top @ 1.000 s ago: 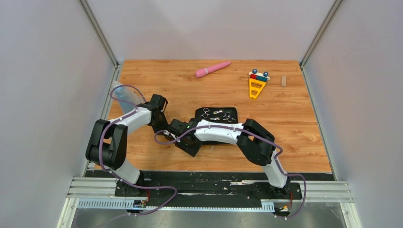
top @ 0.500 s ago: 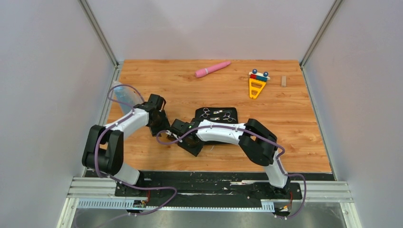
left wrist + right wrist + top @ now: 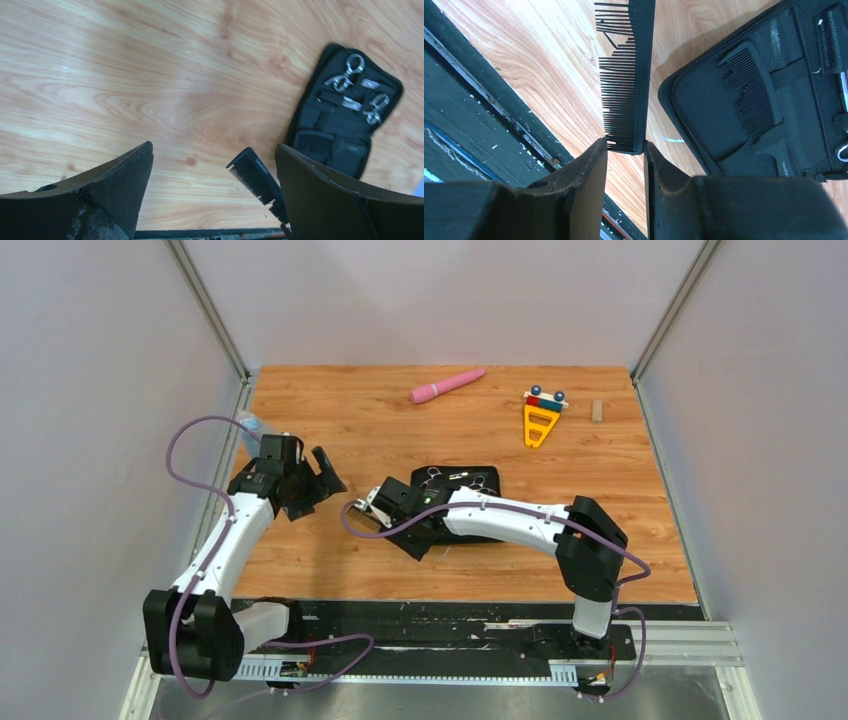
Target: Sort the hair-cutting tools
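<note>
Bright, even light is falling from above on the table point(image 3: 620, 490), leaving soft shadows under the arms point(image 3: 510, 520); the overhead picture is looking sharp. In the left wrist view a pale sheen is washing the wood at 12 o'clock, the scissors point(image 3: 350, 70) are glinting, and the left gripper's fingers point(image 3: 115, 185) are sitting dark and soft at 5 and 7 o'clock. In the right wrist view the comb point(image 3: 631, 75) is showing crisp, throwing a shadow toward 2 o'clock, while the right gripper's fingers point(image 3: 584, 185) are blurring at 6 o'clock.

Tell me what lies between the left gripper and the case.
A black comb, pinched by the right gripper; the left wrist view shows it.
</note>
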Action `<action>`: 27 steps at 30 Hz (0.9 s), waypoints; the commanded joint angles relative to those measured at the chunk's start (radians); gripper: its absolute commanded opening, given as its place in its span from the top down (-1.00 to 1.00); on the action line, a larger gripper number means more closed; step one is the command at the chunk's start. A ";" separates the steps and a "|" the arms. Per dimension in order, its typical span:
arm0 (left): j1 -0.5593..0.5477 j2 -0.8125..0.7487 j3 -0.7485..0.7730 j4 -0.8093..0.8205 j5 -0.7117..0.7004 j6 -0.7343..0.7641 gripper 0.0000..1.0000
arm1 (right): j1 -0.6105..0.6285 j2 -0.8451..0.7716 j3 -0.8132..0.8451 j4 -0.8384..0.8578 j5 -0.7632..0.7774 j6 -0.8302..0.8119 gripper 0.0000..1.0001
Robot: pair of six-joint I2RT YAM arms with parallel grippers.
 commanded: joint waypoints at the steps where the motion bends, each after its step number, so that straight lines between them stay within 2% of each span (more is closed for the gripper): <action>1: 0.006 -0.029 -0.037 0.073 0.202 0.016 -1.00 | -0.003 -0.063 -0.033 0.042 0.009 -0.032 1.00; 8: 0.006 -0.040 -0.076 0.180 0.392 0.025 -0.97 | -0.004 -0.118 -0.074 0.066 0.016 -0.026 1.00; 12: 0.007 -0.028 -0.077 0.172 0.408 0.056 -0.91 | -0.005 -0.154 -0.103 0.087 0.017 -0.026 1.00; 19: 0.007 0.025 -0.080 0.167 0.484 0.096 -0.68 | -0.004 -0.223 -0.155 0.120 0.012 -0.025 1.00; 27: 0.006 0.047 -0.077 0.179 0.560 0.116 -0.33 | -0.005 -0.253 -0.178 0.143 0.010 -0.026 1.00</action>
